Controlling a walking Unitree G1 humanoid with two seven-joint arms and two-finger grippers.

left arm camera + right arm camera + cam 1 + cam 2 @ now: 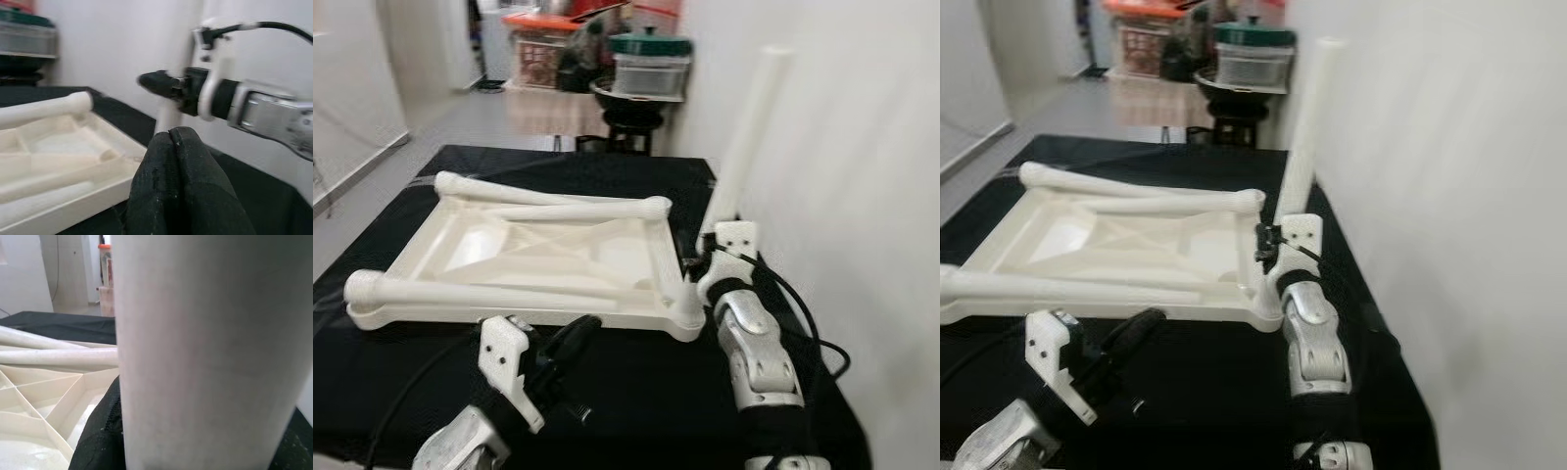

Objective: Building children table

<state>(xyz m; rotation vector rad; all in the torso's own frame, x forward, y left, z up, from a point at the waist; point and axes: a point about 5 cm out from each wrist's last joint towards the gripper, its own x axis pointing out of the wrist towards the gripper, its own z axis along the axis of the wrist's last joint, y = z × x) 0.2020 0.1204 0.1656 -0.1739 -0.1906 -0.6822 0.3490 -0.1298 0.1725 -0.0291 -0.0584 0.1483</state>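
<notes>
Black cloth-covered table (636,392), right claw (710,253) clamped on smooth cream cylindrical leg (749,132) rising above it, ribbed upturned plastic tabletop (538,250) left of it, left claw (579,333) pinched empty

White tabletop (548,250) (black cloth (636,392))

You are seeing the leg (195,352) blocking most of the right wrist view, hiding the right gripper's fingertips behind it. The leg's foot, below those fingers, is showing at the tabletop (538,250) corner. The left arm is running off the frame's bottom edge.
</notes>
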